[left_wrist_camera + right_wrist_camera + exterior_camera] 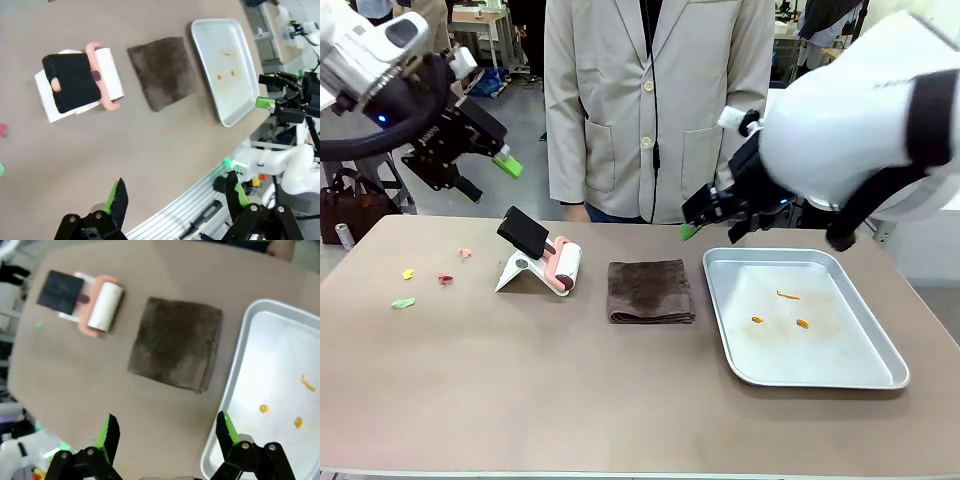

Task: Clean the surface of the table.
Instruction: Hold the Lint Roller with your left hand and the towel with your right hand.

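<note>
Taupe-brown and matte, the counter [620, 400] spans the foreground under both arms, carrying a folded brown cloth [651, 291] at its middle, a lint roller [563, 265] to the left, coloured scraps [408, 273] near the left end and a metal tray [820, 345] on the right. It looks stiff, smooth and immovable, so I judge there is nothing on it to grip (the hold belongs on a tool: the soft cloth's edge, or the roller's black handle). Raised over the left end, the left claw [176, 187] is spread wide and empty, as is the right claw [166, 422] near the tray's far edge.
</note>
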You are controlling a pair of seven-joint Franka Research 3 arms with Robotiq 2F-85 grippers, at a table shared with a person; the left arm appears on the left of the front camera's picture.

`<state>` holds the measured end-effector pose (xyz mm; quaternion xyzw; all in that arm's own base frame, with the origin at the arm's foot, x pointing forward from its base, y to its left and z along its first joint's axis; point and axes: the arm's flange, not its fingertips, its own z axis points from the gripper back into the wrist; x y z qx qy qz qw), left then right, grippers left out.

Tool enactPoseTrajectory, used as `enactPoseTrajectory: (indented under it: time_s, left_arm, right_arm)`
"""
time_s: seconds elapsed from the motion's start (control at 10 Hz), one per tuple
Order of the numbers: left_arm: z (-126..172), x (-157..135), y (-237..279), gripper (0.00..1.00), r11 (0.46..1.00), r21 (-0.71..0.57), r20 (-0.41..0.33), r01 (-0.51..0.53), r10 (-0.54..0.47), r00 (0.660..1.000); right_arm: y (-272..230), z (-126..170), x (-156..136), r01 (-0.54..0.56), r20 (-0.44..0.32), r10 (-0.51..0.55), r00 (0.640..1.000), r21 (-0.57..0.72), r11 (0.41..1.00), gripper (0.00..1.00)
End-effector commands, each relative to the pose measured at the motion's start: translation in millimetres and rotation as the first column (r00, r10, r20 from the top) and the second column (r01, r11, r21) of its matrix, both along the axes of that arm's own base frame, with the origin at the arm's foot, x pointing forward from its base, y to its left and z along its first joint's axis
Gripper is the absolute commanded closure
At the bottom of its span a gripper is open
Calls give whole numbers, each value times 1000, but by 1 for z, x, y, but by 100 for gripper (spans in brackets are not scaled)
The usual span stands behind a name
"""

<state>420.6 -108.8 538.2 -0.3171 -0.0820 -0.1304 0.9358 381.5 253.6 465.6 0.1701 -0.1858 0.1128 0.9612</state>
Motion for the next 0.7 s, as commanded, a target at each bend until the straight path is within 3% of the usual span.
enactPoseTrajectory:
  time_s: [0.0,0.3,0.4,0.6]
  left_arm:
    - [-10,-1,-6,0,995,93,-10,-41,43,999]
    - [-27,7,-4,0,977,178,5,-120,121,993]
    - [-36,17,0,0,979,163,-20,-121,126,992]
    - [-58,39,12,0,966,134,-70,-223,234,970]
  right_arm:
    - [23,-10,9,100,-35,-101,994,-51,994,0]
    - [32,-25,10,104,-90,-110,990,-75,992,0]
    - [33,-24,11,125,-88,-131,987,-65,990,0]
    - [33,-24,13,182,-117,-186,976,-42,982,0]
